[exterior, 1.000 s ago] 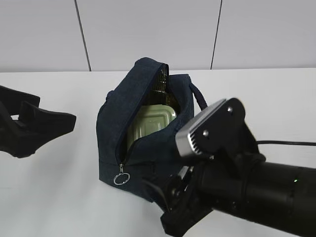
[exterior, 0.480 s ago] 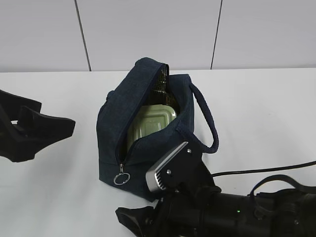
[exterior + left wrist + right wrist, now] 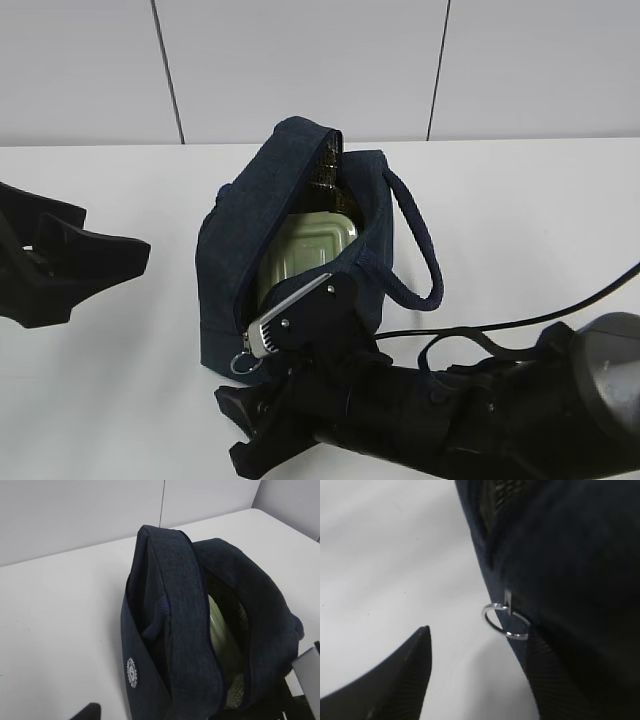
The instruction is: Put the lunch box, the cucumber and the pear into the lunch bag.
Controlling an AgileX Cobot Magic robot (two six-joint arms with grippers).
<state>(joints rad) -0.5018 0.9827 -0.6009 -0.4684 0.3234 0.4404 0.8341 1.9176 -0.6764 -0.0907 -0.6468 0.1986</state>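
The navy lunch bag [image 3: 240, 235] stands mid-table with its top unzipped and gaping. The pale green lunch box [image 3: 305, 250] stands on edge inside it and also shows from above as the lunch box [image 3: 220, 625]. The cucumber and the pear are hidden or out of view. My right gripper [image 3: 236, 430] is low at the bag's front corner, open and empty. In the right wrist view the right gripper [image 3: 480, 645] has one fingertip right beside the metal ring pull [image 3: 504, 622]. My left gripper [image 3: 108, 238] hovers open and empty left of the bag.
A padded loop handle [image 3: 425, 255] hangs off the bag's right side. Dark mesh lining [image 3: 222, 592] shows inside the opening. The right arm's cable [image 3: 520, 322] trails over the white table [image 3: 540, 200]. A panelled wall stands behind.
My right arm has swung left across the bag's front, down to the zipper ring, with its jaws somewhat narrower. The left gripper has barely moved. The bag has not moved.
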